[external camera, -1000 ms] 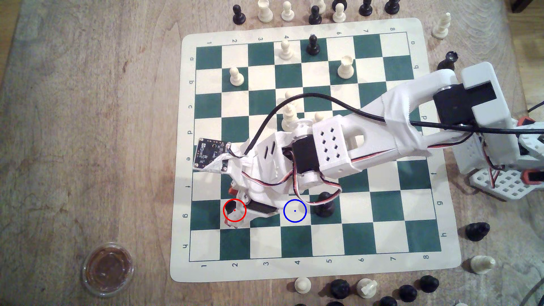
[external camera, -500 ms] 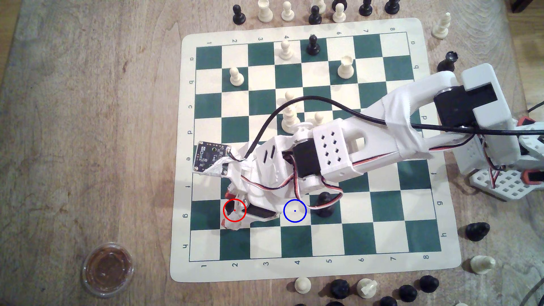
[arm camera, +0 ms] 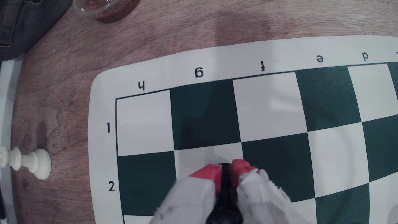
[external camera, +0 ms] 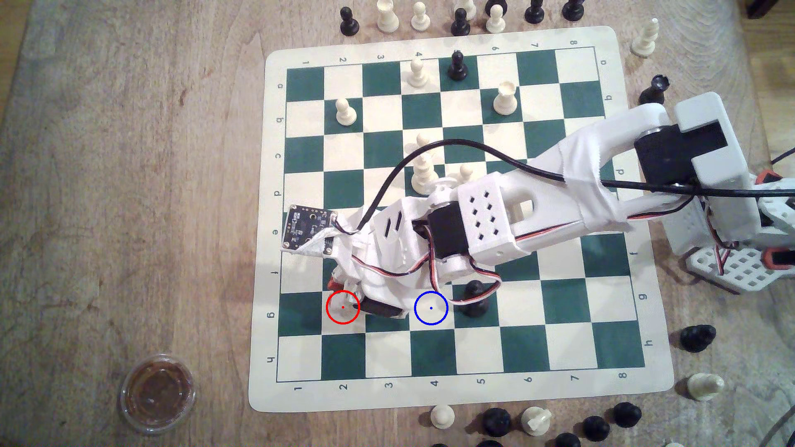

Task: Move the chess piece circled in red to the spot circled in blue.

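In the wrist view the black chess piece (arm camera: pixel 226 193) is pinched between the two red-tipped fingers of my gripper (arm camera: pixel 226 170), which is shut on it above a cream square in row 2. In the exterior view my gripper (external camera: pixel 340 287) hangs just above the red ring (external camera: pixel 343 307), whose cream square is bare; the piece itself is hidden under the hand there. The spot (external camera: pixel 431 307), a blue ring with a centre dot on a cream square, lies two squares toward the exterior view's right and has nothing on it.
A taller black piece (external camera: pixel 473 301) stands on the square just right of the blue ring, partly under the arm's wires. White pieces (external camera: pixel 423 172) stand mid-board under the arm. A cup of brown liquid (external camera: pixel 158 393) sits off the board's lower left. Spare pieces line the board's edges.
The black piece was inside the red ring before; now that square is bare. The gripper has closed, with the piece held between its fingers.
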`<state>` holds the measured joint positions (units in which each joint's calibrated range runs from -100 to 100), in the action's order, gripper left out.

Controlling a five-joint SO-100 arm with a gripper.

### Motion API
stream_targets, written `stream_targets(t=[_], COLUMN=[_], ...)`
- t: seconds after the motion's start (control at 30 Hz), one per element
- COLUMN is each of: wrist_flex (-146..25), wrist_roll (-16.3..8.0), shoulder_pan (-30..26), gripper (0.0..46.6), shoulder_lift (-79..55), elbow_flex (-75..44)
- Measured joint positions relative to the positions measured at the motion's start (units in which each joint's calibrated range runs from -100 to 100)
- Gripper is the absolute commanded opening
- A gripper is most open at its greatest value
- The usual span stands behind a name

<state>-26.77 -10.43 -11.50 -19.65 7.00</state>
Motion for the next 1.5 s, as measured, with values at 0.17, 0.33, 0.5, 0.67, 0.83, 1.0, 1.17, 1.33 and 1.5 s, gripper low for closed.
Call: stream_targets(t=[0.17,0.33,0.5,0.67,0.83,1.0,1.17,1.33,1.5], wrist_flex=[-0.32,-0.32,-0.32,-0.88,-0.88,-0.88,-0.88,-0.88,-0.88], wrist_roll=[0.00,0.00,0.00,0.00,0.00,0.00,0.00,0.00,0.00], shoulder_pan=[0.00,0.00,0.00,0.00,0.00,0.00,0.00,0.00,0.00], gripper=[0.8,16.4,18.8,17.6,13.2,5.3,12.8,17.1,16.2], shoulder_lift=[0.00,0.00,0.00,0.00,0.00,0.00,0.00,0.00,0.00], elbow_flex=[0.00,0.00,0.00,0.00,0.00,0.00,0.00,0.00,0.00])
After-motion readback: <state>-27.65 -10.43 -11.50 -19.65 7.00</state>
